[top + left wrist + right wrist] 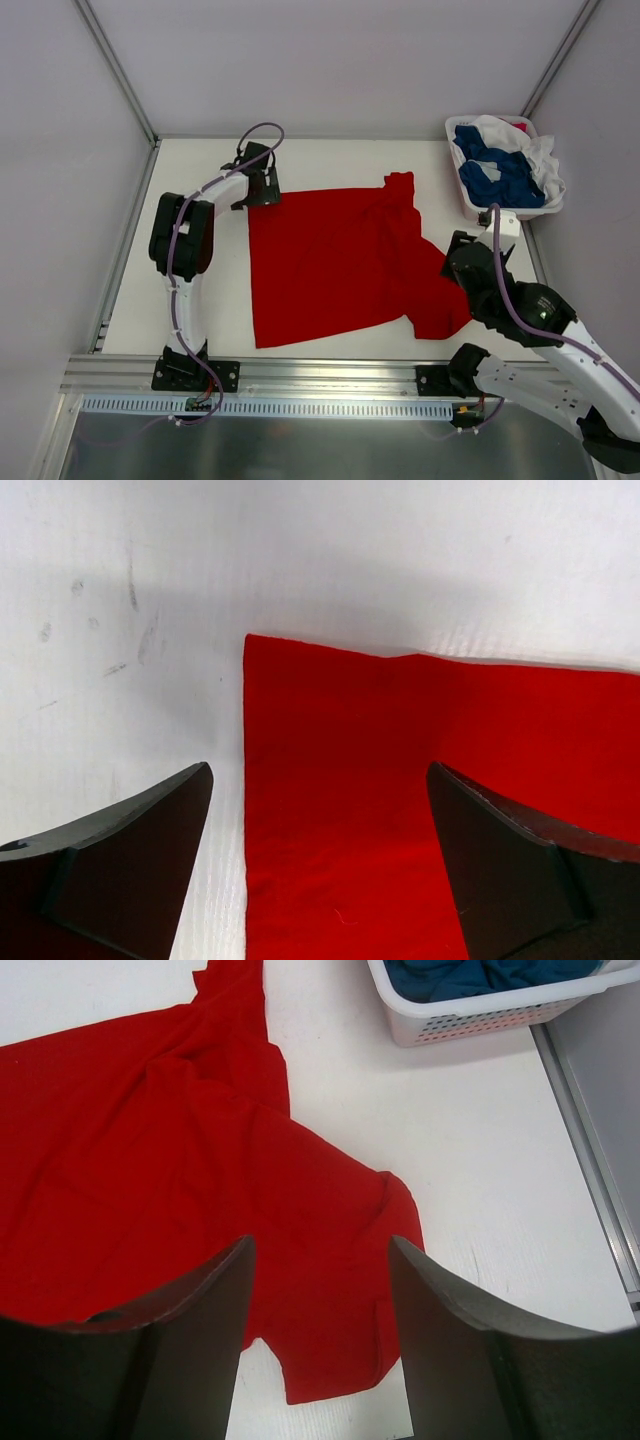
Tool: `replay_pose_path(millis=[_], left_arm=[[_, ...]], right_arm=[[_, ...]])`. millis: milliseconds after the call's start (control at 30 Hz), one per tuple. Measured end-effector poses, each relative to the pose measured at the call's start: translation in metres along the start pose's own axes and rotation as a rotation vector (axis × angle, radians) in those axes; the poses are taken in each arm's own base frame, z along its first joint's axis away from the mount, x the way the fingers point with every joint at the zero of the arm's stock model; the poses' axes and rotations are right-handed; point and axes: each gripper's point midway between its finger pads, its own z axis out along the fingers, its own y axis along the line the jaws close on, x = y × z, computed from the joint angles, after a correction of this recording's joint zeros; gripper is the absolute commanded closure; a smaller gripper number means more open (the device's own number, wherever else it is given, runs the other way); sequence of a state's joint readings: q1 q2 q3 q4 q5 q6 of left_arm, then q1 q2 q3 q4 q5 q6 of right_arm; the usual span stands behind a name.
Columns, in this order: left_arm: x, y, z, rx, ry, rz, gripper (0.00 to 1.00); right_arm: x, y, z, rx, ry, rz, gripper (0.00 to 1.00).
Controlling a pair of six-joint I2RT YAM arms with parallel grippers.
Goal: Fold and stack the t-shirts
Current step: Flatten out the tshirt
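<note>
Bright red cloth t-shirt (330, 260) spread flat mid white table (200, 300), left gripper (320, 770) gaping empty over its 10 o'clock corner, right gripper (320, 1245) likewise parted, empty, above the 4 o'clock sleeve, white plastic basket (468, 205) at 2 o'clock holding dark blue shirts (495, 175) and white shirts (535, 155).

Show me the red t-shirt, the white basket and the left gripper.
red t-shirt (330, 260), top view, middle of its body.
white basket (480, 1015), right wrist view, its near wall.
left gripper (320, 772), left wrist view, between its fingertips.

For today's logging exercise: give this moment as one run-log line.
bright red cloth t-shirt: unfolded | left tool: open, above corner | right tool: open, above sleeve
</note>
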State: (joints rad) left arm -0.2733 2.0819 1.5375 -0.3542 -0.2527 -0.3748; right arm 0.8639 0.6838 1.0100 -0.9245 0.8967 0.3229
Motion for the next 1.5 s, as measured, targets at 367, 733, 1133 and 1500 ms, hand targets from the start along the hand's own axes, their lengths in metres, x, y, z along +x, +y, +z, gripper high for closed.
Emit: replay_pose_path(millis=[367,733,1133,1500], left_arm=[[0.006,0.001,0.012,-0.015,0.05,0.012,0.85],[0.003,0.032,0.012,-0.105,0.056,0.009,1.0],[-0.034,0.129,-0.032,-0.319,-0.021,-0.109,1.0],[-0.037,0.175,-0.038,-0.397,-0.005,-0.168,0.43]], right_arm=[[-0.002,-0.003,-0.003,-0.012,-0.009,0.004,0.41],[-0.002,-0.001,-0.003,-0.021,-0.01,0.002,0.4],[0.004,0.011,0.007,-0.027,0.002,-0.039,0.39],[0.004,0.018,0.008,-0.054,0.001,-0.041,0.39]])
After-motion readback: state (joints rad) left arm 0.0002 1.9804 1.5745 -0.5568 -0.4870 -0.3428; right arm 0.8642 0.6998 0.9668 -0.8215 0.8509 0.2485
